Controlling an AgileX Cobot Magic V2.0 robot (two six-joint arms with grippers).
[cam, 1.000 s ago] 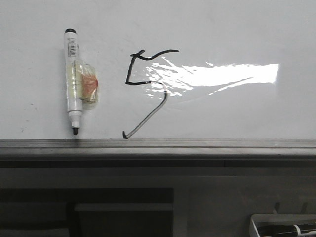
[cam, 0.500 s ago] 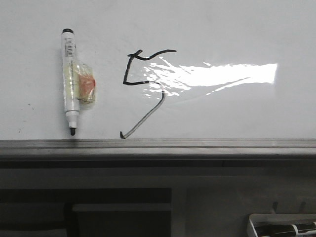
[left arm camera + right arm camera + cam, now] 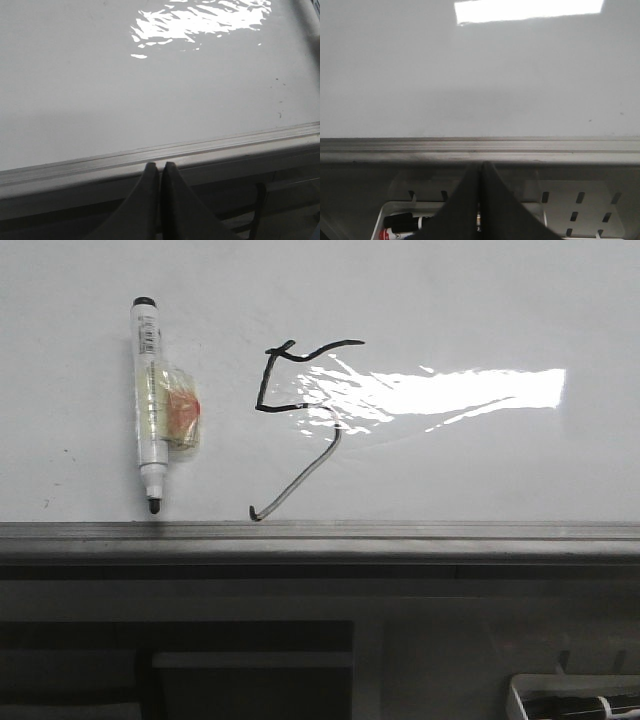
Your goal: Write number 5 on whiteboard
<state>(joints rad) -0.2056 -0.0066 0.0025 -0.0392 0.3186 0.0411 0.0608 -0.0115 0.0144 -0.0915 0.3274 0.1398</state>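
One marker [image 3: 151, 412] lies left of the number 5 [image 3: 297, 420] on the whiteboard [image 3: 480, 470]

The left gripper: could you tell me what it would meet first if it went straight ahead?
Most likely the grey metal frame edge of the glossy whiteboard, directly beyond the shut left gripper; depth is hard to judge.

The front camera looks forward and down across the whiteboard [image 3: 480, 470], close enough that the board fills its upper half, the grey frame edge [image 3: 400, 532] crossing below. Each wrist camera sits just behind its own pincer, left pincer [image 3: 160, 167] and right pincer [image 3: 480, 167], low at that same frame edge, facing out over the board. All three share the glare patch [image 3: 450, 390] and the frame.
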